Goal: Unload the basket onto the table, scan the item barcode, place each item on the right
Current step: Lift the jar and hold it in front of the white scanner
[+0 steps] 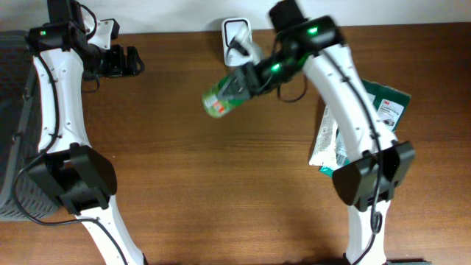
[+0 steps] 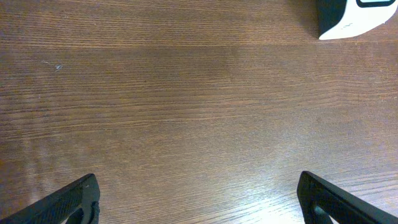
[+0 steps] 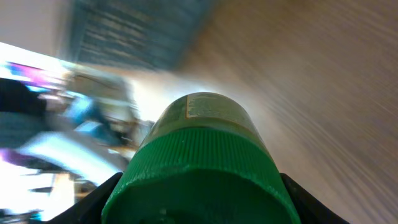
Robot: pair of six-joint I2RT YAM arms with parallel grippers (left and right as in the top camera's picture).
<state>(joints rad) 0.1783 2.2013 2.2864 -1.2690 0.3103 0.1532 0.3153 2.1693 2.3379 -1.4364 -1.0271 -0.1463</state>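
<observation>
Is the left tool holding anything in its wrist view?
No, the left tool is open: its fingers stand wide apart, with only the wooden table showing between them.

A brown wooden table [image 1: 221,184] carries a white scanner [image 1: 229,41] at its far edge. Near the right side, a green packet [image 1: 388,103] and a white pouch [image 1: 324,143] lie overlapping.
</observation>
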